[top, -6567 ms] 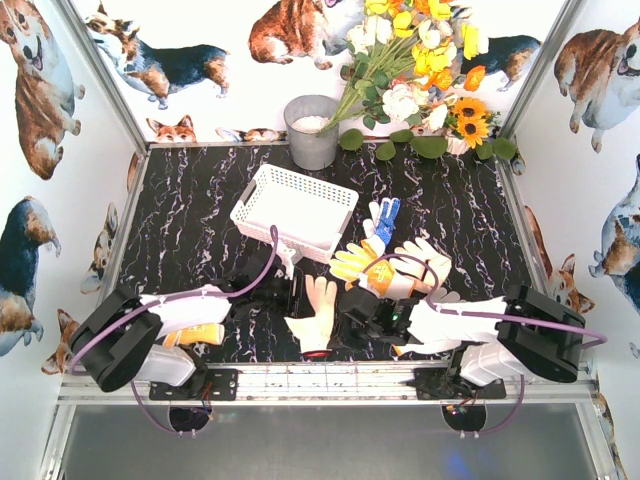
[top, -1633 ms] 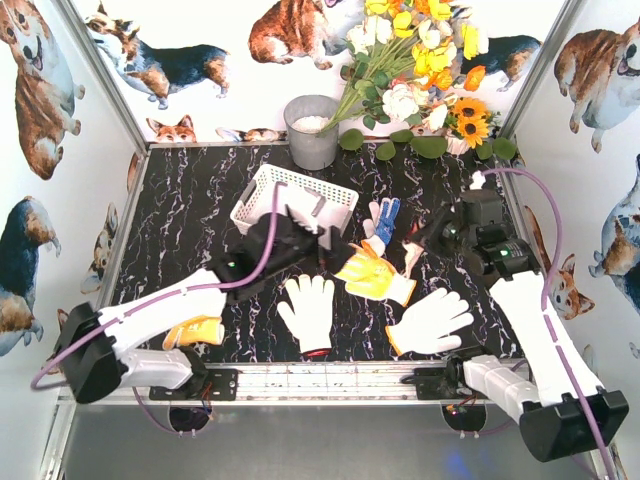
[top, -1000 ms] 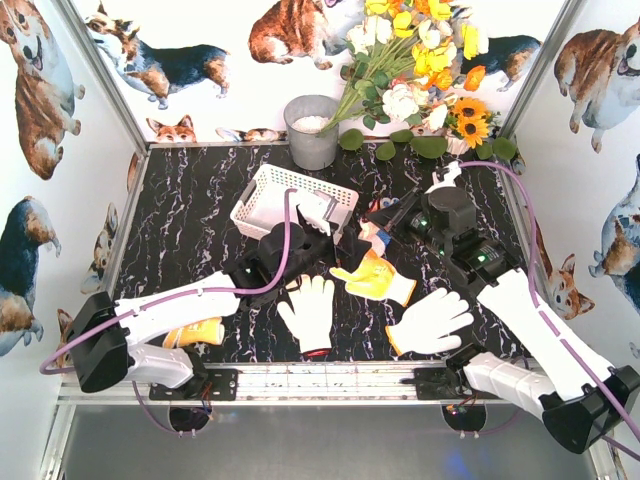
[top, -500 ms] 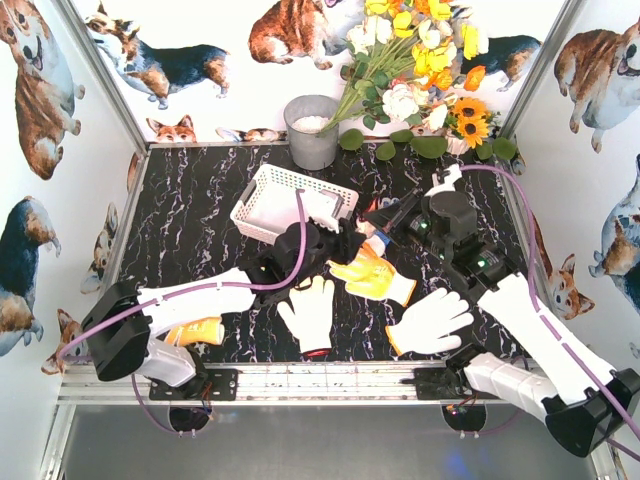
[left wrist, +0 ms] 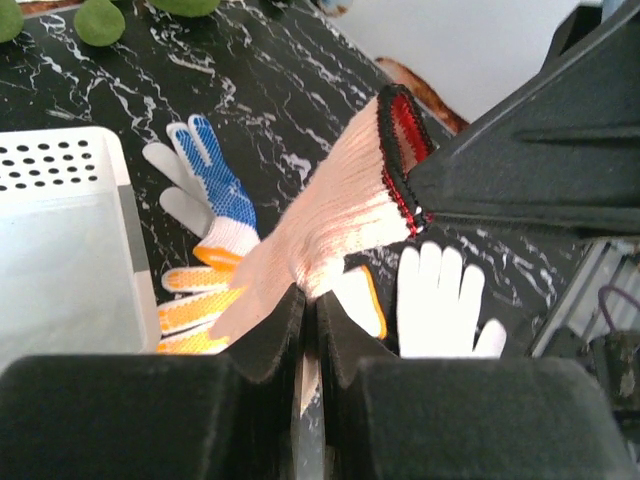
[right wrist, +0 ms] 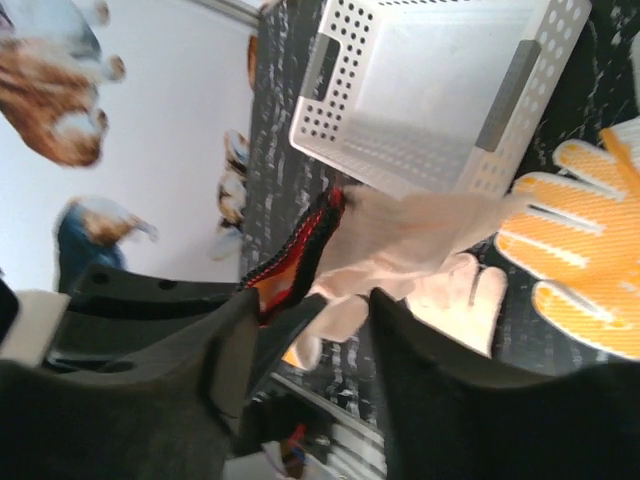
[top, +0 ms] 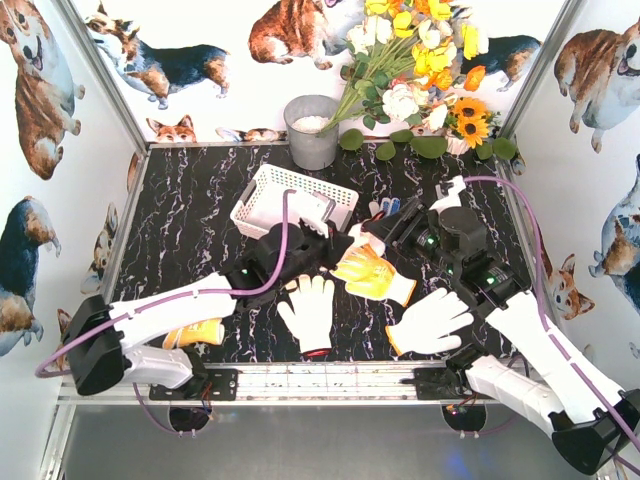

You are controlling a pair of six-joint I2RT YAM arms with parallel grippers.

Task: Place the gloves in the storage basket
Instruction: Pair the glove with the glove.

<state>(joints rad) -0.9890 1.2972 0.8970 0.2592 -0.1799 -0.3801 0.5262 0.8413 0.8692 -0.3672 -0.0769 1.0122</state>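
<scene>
Left fingers (left wrist: pixel 262 345) are pressed together on the finger end of the cream glove (left wrist: pixel 330 225), holding it up off the table (top: pixel 190 220). Right fingers (right wrist: pixel 225 350) stand apart; the glove's red cuff lies by one of them, not pinched. The glove hangs between the two arms. Its long axis runs from one arm to the other, with the cuff mouth toward the right arm and the fingertips toward the left. It hangs just beside the near right corner of the basket (top: pixel 300 180), not in it.

On the table a yellow glove (top: pixel 372 275) points its fingers far-left. A white glove (top: pixel 310 310) points away from the arms. An orange-cuffed glove (top: pixel 430 322) points far-right. A blue-palmed glove (left wrist: pixel 205 180) lies past the basket's corner. An orange-yellow glove (top: pixel 195 332) lies half hidden under the left arm.
</scene>
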